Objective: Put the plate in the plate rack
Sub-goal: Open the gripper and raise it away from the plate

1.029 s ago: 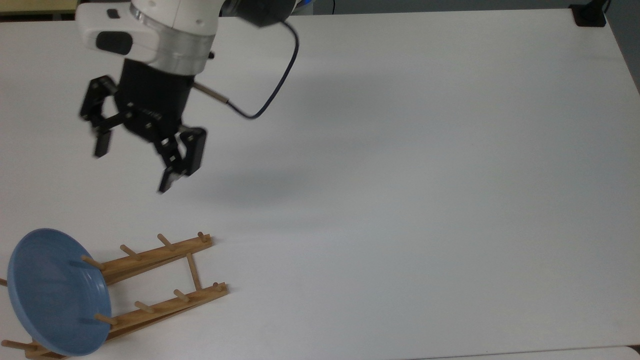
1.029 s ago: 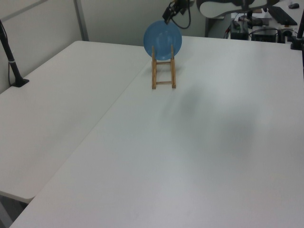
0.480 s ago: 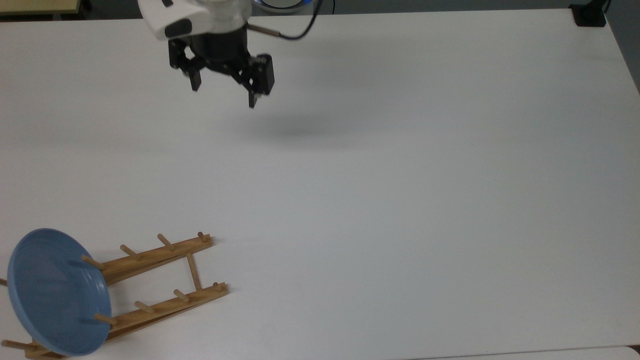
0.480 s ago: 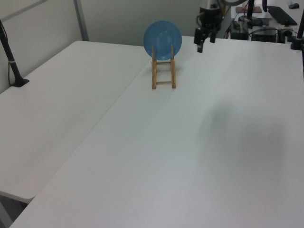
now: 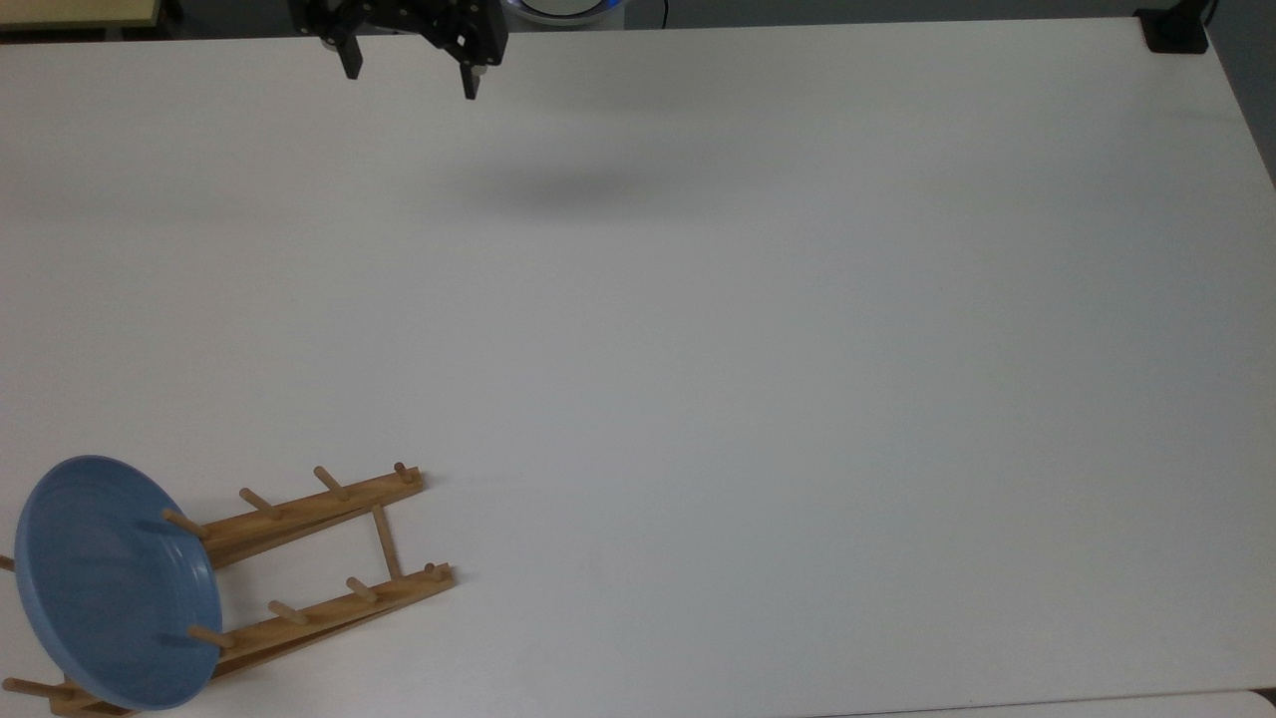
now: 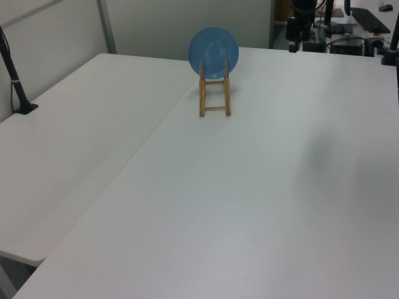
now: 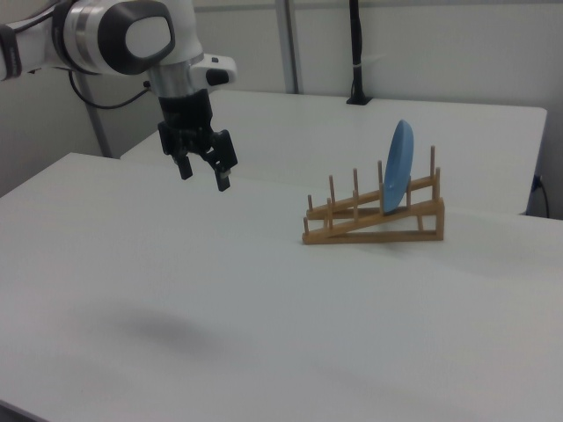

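Honestly, we are finding no brand, label or readable writing anywhere; the plate, the plate rack and the white table are all showing plain surfaces.

We are seeing the gripper hanging above the table, pointing downward, with its two dark fingers spread apart and nothing between them. In the right view the white arm is reaching in from the right view's upper left, and its last segment is dropping down to the black gripper body. In the top view the gripper is sitting at the upper edge, well apart from the rack, and casting a soft shadow on the table just below it. In the left view it is hovering near the far edge, toward the left view's right of the plate.

We are seeing the light-blue plate standing on edge in the wooden rack, slotted between upright pegs near the rack's raised end and leaning slightly. In the top view that end is lying at the lower left corner. In the left view the plate is facing the camera at the rack's far end.
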Robot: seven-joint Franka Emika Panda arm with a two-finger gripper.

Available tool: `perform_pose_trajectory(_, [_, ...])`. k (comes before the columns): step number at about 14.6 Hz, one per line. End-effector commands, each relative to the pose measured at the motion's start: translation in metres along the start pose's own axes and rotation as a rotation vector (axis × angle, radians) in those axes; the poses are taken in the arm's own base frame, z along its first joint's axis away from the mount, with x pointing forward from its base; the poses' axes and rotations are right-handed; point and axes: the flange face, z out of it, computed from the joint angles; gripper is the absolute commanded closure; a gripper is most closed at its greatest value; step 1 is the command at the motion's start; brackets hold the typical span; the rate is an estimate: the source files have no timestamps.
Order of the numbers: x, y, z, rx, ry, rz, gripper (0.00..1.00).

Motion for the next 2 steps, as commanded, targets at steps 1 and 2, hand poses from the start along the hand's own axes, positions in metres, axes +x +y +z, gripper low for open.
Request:
perform_pose_trajectory(1, [-0.0037,-0.0171,0.0151,0.034,-0.04,-0.004,0.0])
perform_pose_trajectory(2, [-0.0032,-0.0181,0.0162,0.05,-0.045,-0.001,0.0])
